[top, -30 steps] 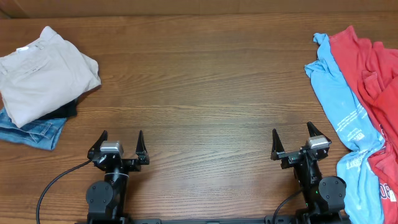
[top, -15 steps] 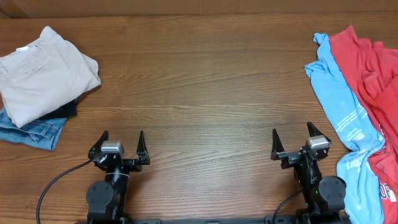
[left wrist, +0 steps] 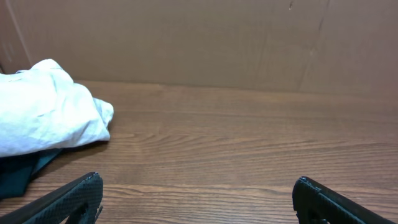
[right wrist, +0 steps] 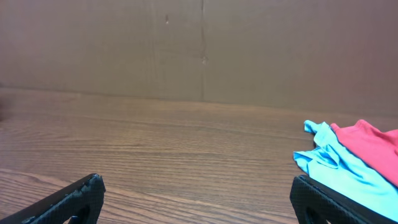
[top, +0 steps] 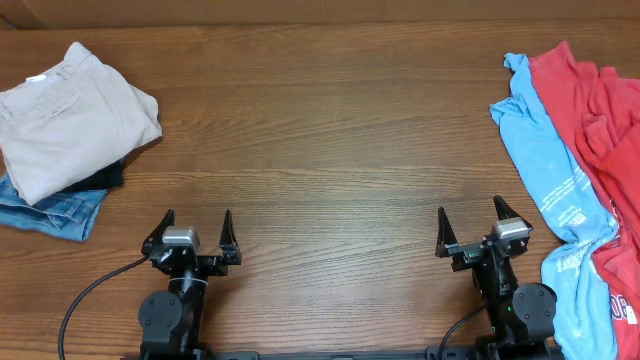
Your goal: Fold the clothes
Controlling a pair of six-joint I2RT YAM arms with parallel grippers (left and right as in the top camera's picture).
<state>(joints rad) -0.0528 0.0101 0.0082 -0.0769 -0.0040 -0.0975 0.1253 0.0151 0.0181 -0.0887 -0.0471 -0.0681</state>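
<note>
Overhead view, and both arms are parked at the near edge of the brown wooden table (top: 320,130). The left gripper (top: 195,220) has its jaws spread wide with nothing between them. It's the same on the right gripper (top: 470,212): fingers splayed, holding nothing.

Far left corner, there's the folded beige khaki cotton shorts (top: 70,120), a neat squared bundle. It sits on top of a blue denim garment (top: 55,212), with a dark garment (top: 105,178) peeking out between the two. That reads as the finished pile, stacked out of the way so the middle of the table is free for working.

Over on the right edge, the light-blue cotton top (top: 545,170) lies long and rumpled, and the red cotton top (top: 590,110) overlaps its outer side. Both are plainly unfolded, so to my eye that's the work left.

The right wrist camera faces the brown cardboard wall (right wrist: 199,43) and catches those two tops just off to its right. The right arm looks the better placed to start, and the light-blue top lies nearest to it. The wide jaws suit a first pinch on loose fabric. The left arm is well apart from that heap, and I'd expect it to help once a top is dragged to centre.
</note>
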